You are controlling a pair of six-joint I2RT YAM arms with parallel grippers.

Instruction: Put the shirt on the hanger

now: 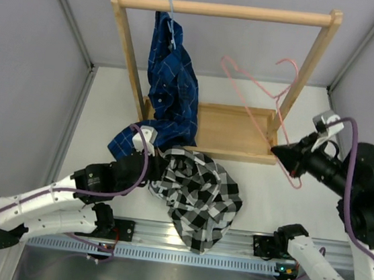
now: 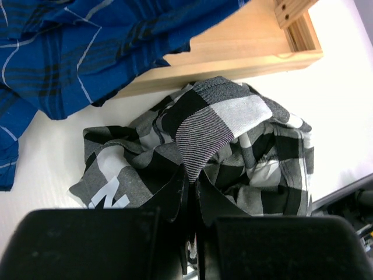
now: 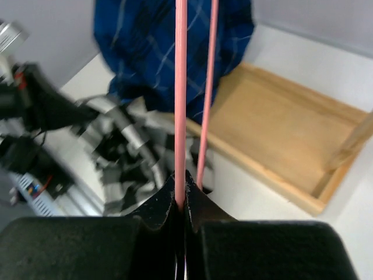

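Observation:
The black-and-white check shirt (image 1: 197,198) lies crumpled on the table in front of the wooden rack, with white lettering showing on a dark panel (image 2: 108,189). My left gripper (image 1: 155,170) is shut on a fold at the shirt's left edge (image 2: 201,146); in the left wrist view the cloth is pinched between the tips of the gripper (image 2: 192,178). The pink wire hanger (image 1: 245,103) is held tilted in the air over the rack's base. My right gripper (image 1: 282,151) is shut on one of its wires (image 3: 181,87), at the fingertips (image 3: 180,178). The shirt (image 3: 122,146) shows blurred beyond them.
A wooden clothes rack (image 1: 225,10) stands at the back with a tray-like base (image 1: 235,129). A dark blue plaid shirt (image 1: 170,84) hangs from its bar on a pale hanger (image 1: 171,33) and drapes down to the table. A metal rail (image 1: 182,241) runs along the near edge.

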